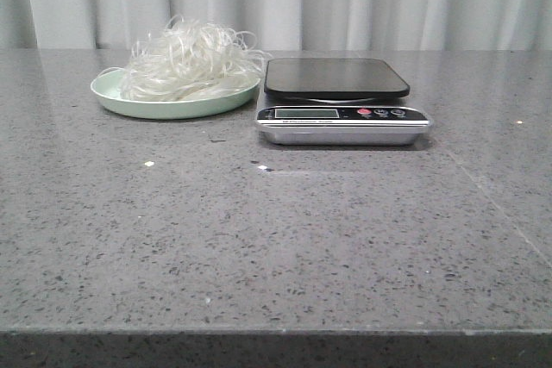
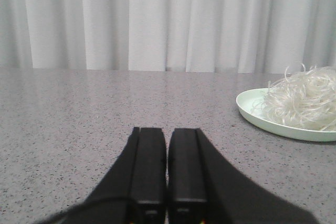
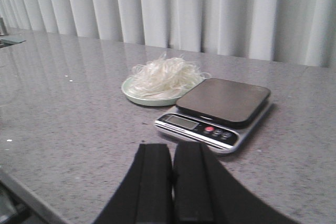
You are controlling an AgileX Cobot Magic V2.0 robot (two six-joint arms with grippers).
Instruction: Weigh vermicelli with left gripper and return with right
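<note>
The vermicelli lay heaped on a pale green plate at the far left of the grey speckled worktop, just beside a kitchen scale whose dark platform was bare. The left end effector was clenched, fingers pressed together and grasping nothing, low over the worktop and well apart from the plate. The right end effector was likewise clenched and empty, near the scale's front.
</note>
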